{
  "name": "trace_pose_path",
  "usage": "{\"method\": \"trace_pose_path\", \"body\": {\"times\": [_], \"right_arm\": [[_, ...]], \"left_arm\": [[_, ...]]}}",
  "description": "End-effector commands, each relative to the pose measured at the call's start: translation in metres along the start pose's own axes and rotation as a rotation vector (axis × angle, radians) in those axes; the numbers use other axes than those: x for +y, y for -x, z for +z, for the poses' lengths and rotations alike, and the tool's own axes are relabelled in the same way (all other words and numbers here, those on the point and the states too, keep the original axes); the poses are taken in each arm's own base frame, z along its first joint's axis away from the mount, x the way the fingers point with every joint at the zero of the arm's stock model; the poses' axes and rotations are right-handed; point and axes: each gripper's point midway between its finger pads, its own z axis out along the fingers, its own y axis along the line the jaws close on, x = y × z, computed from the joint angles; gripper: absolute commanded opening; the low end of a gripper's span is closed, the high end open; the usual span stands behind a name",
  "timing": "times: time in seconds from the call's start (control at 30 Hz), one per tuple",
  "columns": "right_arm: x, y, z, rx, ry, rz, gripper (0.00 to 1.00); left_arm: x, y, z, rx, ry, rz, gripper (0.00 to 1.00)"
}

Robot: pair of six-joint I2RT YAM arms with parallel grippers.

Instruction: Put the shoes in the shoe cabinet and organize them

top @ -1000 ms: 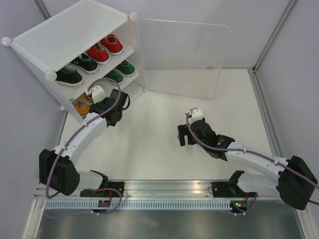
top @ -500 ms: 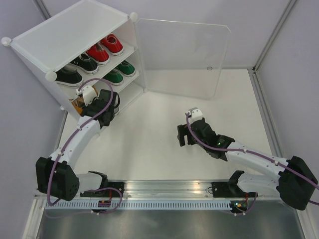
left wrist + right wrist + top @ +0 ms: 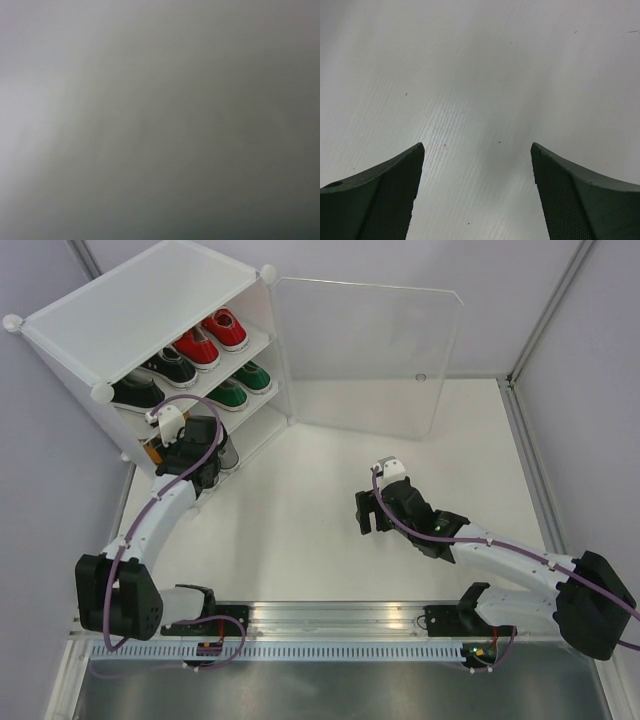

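The shoe cabinet [image 3: 150, 310] stands in the upper left of the frame, its clear door [image 3: 370, 355] open toward the centre. Black shoes [image 3: 165, 370] and red shoes [image 3: 212, 337] fill the top shelf and green shoes [image 3: 243, 383] the middle one. All lie lengthwise back to front, slanting toward the lower right. The left gripper [image 3: 203, 452] blocks the bottom shelf beside an orange shoe [image 3: 152, 450]; I cannot tell whether it is spread or pressed together. The right gripper [image 3: 366, 512] hangs spread over the counter [image 3: 300, 530].

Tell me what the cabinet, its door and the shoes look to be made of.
Cabinet: likely plastic panels, matte milky white, joined by round corner knobs. Door: a clear plastic sheet by the look; the floor and wall show through it, with faint glare. Shoes: apparently cloth uppers, dull and unshiny, with white soles that look like rubber.
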Motion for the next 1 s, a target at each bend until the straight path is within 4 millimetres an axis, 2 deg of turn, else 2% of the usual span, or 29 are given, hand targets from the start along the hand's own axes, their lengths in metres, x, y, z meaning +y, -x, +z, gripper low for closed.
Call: {"method": "trace_pose_path", "body": {"times": [0.0, 0.23, 0.5, 0.6, 0.63, 0.73, 0.83, 0.97], "right_arm": [[0.002, 0.005, 0.002, -0.026, 0.009, 0.004, 0.91], [0.003, 0.005, 0.003, -0.021, 0.011, 0.001, 0.9], [0.002, 0.006, 0.002, -0.026, 0.009, 0.003, 0.9], [0.002, 0.008, 0.0, -0.032, 0.007, 0.001, 0.91], [0.002, 0.009, 0.0, -0.033, 0.009, 0.0, 0.9], [0.003, 0.013, -0.003, -0.039, 0.013, 0.0, 0.9], [0.006, 0.021, -0.007, -0.047, 0.022, 0.003, 0.9], [0.009, 0.036, -0.013, -0.062, 0.026, 0.01, 0.9]], "left_arm": [[-0.002, 0.019, 0.015, -0.063, 0.018, -0.039, 0.41], [-0.001, 0.012, 0.026, -0.035, 0.031, -0.04, 0.42], [-0.016, 0.005, 0.03, 0.008, -0.024, -0.046, 0.49], [-0.018, -0.001, 0.021, 0.055, -0.07, -0.056, 0.58], [-0.019, 0.002, 0.014, 0.064, -0.09, -0.089, 0.61], [-0.02, -0.004, -0.003, 0.115, -0.146, -0.105, 0.74], [-0.023, -0.011, -0.02, 0.159, -0.216, -0.1, 0.82], [-0.027, -0.012, -0.043, 0.208, -0.328, -0.098, 0.88]]}}
